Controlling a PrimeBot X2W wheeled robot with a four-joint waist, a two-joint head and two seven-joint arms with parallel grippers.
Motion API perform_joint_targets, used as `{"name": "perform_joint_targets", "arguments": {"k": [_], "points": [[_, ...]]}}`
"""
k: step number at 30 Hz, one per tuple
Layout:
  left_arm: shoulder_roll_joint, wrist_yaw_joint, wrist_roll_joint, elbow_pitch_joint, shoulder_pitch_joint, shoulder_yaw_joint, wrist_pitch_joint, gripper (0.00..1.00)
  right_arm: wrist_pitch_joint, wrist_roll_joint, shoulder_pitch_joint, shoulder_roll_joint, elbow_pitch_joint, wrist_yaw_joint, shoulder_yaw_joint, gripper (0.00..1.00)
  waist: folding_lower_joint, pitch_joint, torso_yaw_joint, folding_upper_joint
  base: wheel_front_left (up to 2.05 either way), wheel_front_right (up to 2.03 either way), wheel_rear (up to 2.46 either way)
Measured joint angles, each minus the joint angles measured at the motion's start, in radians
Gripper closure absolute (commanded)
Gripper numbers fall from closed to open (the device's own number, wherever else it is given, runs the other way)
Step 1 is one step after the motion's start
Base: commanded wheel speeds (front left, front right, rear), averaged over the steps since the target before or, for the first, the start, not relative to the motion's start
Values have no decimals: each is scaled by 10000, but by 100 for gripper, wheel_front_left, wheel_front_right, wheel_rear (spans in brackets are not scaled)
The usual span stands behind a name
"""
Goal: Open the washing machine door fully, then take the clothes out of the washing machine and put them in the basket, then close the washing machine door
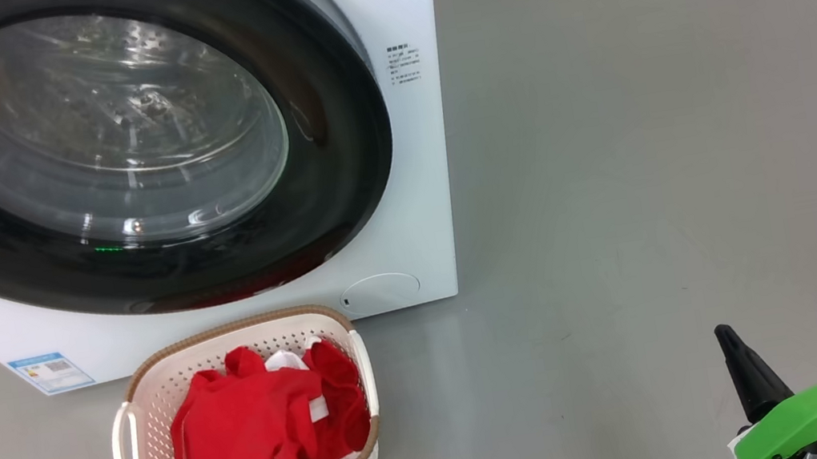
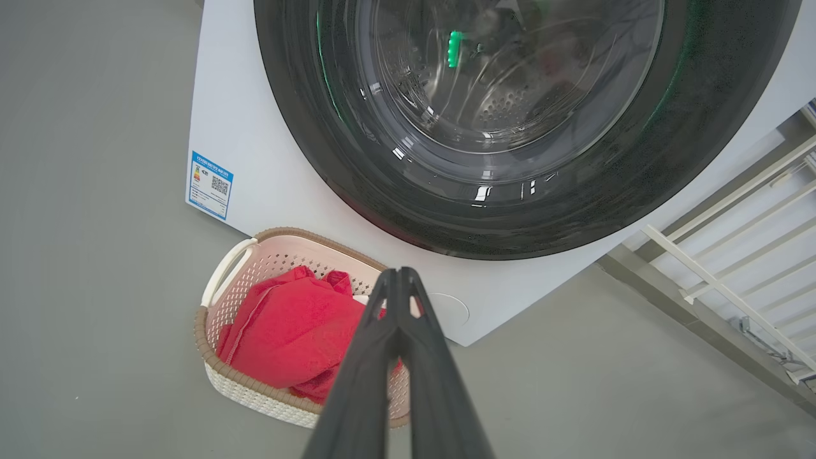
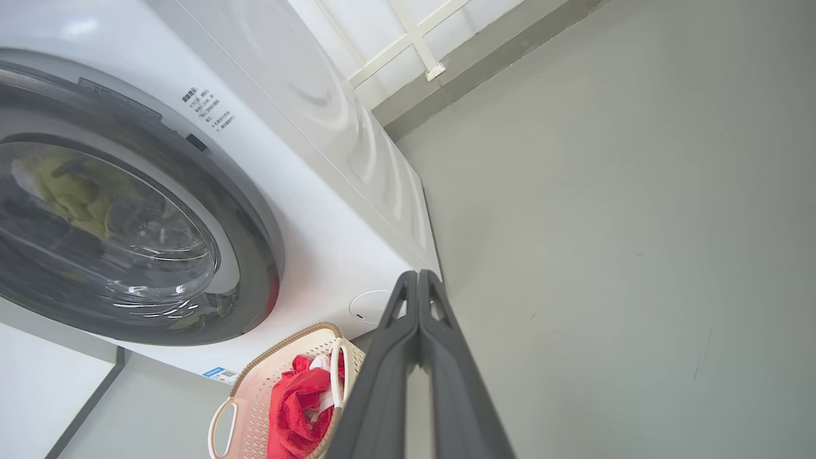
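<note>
The red clothes [image 1: 261, 434] lie heaped inside the basket [image 1: 151, 430], filling most of it, with a little white trim showing among the folds. The basket stands on the grey floor [image 1: 653, 185] just in front of the washing machine [image 1: 421, 179], below the lower edge of the washing machine door [image 1: 120, 143] and beside the round flap [image 1: 381, 292]. The door appears to lie flush against the white front, with no gap visible along its black rim in either wrist view, so it reads as closed. Through its glass the perforated drum [image 2: 510, 108] shows no red cloth. A pale greenish patch in the right wrist view may be a reflection, but that cannot be settled. The left tool [image 2: 398, 274] hangs by the basket's near left corner with its fingers pressed together on nothing. The right tool [image 3: 419, 275] is well off to the side over bare floor, likewise closed and empty. Judged from this, the three steps do not all look done: the door is closed, but the clothes are still in the basket. Whether the latch has caught, the pictures cannot confirm.
</note>
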Motion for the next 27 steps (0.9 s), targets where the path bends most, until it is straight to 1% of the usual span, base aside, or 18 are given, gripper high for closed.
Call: {"name": "perform_joint_targets", "arguments": {"k": [4, 27], "points": [[0, 0, -290, 2, -24, 0, 71, 100, 111, 326, 0, 8, -46, 0, -65, 100, 0, -16, 17, 0, 0, 0, 0], [2, 0, -2798, 2, -263, 6, 734, 100, 792, 2694, 2, 207, -485, -6, -420, 100, 0, -140, 151, 0, 0, 0, 0]]}}
